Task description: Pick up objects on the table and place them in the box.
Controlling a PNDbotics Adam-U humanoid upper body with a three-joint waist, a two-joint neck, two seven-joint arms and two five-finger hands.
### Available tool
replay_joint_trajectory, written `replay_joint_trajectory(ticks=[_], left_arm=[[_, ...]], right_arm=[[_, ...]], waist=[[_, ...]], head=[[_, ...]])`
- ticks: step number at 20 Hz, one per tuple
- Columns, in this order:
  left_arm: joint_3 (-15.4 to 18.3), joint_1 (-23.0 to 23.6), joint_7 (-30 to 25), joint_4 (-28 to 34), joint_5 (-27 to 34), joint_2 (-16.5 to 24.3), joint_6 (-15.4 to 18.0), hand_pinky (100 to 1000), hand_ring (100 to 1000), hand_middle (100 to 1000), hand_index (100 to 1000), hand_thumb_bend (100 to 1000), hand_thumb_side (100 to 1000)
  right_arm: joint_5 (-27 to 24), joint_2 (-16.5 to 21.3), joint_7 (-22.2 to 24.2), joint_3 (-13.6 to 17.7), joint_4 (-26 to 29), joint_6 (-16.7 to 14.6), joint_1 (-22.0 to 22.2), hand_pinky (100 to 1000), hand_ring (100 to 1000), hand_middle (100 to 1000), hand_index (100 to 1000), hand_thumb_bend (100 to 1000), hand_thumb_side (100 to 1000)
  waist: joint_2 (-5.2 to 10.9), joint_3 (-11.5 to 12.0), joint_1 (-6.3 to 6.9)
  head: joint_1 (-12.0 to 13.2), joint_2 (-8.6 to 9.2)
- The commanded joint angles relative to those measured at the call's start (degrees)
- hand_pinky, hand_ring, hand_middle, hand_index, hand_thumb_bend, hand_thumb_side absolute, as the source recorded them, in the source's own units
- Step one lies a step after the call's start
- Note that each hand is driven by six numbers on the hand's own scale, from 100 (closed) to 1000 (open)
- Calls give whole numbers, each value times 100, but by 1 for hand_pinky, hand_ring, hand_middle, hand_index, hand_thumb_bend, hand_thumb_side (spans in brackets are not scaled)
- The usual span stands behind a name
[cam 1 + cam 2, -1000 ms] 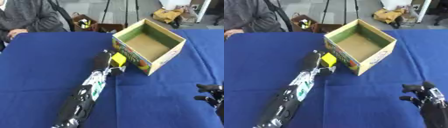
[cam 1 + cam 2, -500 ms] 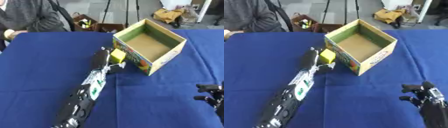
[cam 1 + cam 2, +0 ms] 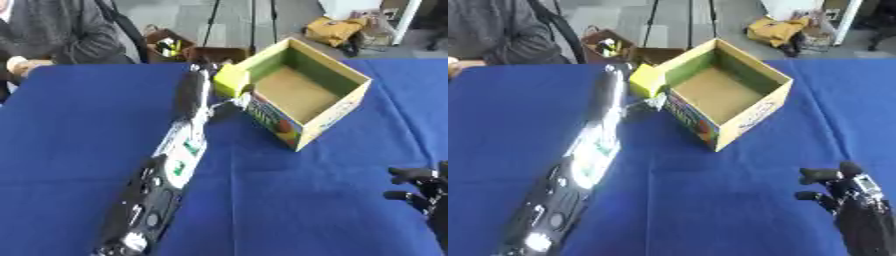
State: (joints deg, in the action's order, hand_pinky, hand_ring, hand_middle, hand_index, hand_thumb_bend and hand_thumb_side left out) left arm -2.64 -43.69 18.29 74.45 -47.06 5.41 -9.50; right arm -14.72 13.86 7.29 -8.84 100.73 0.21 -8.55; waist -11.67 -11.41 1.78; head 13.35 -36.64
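We had the left hand point(image 3: 203, 82) stretched out across the blue table point(image 3: 79, 130), fingers closed round a small yellow block point(image 3: 229, 80) — held right at the near-left rim of the box point(image 3: 302, 97), above the table and not yet over the opening. The box looked empty inside: bare brown floor, green inner walls, nothing dropped in that we could see. So we judged the task as early — one object picked up and carried to the box, release not done. What was left: bring the block over the rim, let go, pull the arm clear. We saw no other loose objects on the cloth, though the arm hid a strip of it, so possibly more remained. The right hand point(image 3: 833, 185) sat idle near the lower right corner, fingers loosely spread and holding nothing, well apart from the box.
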Motion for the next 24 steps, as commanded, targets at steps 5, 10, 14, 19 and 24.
replay_joint_trajectory(ticks=[5,10,14,19,24], left_arm=[[-94,-713,-105,-487,-57,101,75,455,447,246,498,100,360],[-27,-1095,-51,-1220,-437,76,199,464,447,251,504,100,322],[67,-1486,-189,-1960,-858,177,135,504,472,300,549,100,240],[148,-1707,-856,-2318,-1446,350,78,515,470,325,552,100,196],[275,-1815,-1591,-2316,-2119,458,-89,512,459,325,552,100,192]], right_arm=[[-21,57,87,-61,80,5,-95,657,900,574,661,100,974],[-27,61,165,-133,78,24,-144,657,900,574,661,100,976],[-29,53,291,-269,77,60,-265,657,900,574,662,100,982],[-7,8,367,-339,43,91,-316,658,900,574,662,100,993],[54,-23,409,-372,5,94,-342,658,900,574,662,100,998]], waist=[[82,-246,-14],[56,-474,19],[-26,-995,133],[-92,-1350,242],[-171,-1562,335]], head=[[163,143],[285,201],[436,345],[462,440],[478,459]])
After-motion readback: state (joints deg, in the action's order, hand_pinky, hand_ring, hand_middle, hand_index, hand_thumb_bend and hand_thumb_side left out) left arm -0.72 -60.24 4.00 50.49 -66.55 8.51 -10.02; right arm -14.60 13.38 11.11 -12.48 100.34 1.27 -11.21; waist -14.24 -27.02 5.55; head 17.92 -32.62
